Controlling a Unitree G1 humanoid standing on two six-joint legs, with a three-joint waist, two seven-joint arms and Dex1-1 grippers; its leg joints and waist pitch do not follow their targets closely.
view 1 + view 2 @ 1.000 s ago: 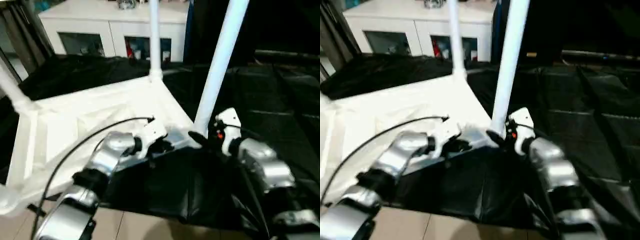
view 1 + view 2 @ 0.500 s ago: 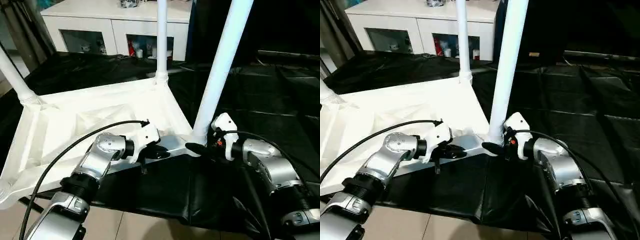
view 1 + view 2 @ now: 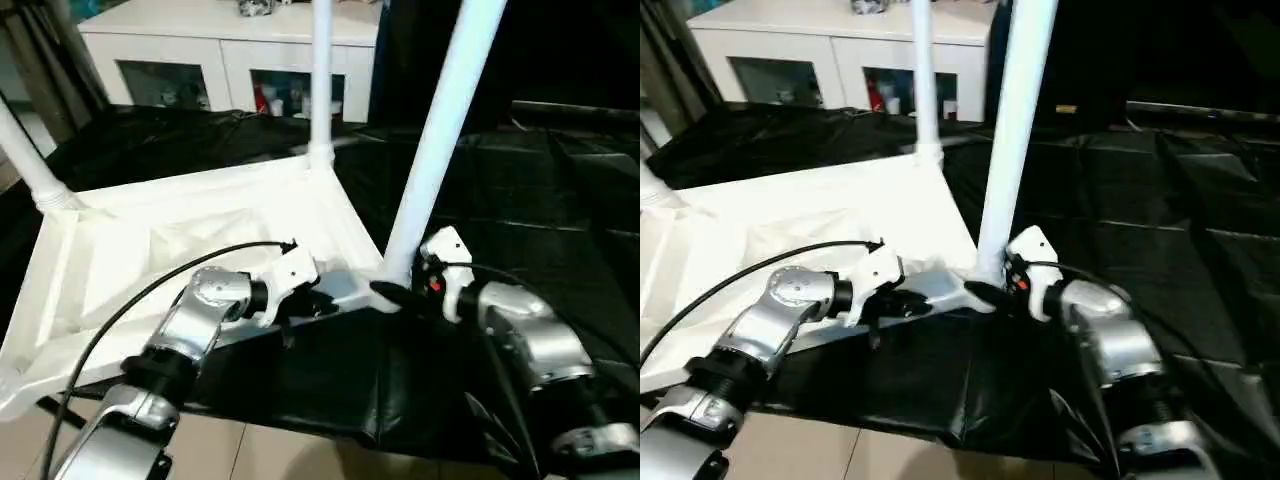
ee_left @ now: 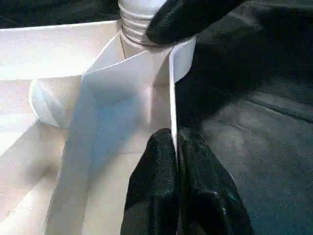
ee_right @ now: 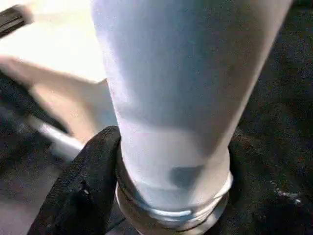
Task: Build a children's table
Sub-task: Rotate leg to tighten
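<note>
Four legs stand in upturned tabletop (image 3: pixel 190 235) on black sheet. Left gripper (image 4: pixel 177 147) pinches tabletop's near rim. Right gripper (image 5: pixel 166 196) has narrowed around nearest leg (image 3: pixel 432 150) at corner socket, now clasping its base; likely seating or twisting it.

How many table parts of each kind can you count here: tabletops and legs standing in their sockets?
Tabletop: 1
Legs: 4, namely the near right one, the far right one and the two left ones
Total: 5
</note>
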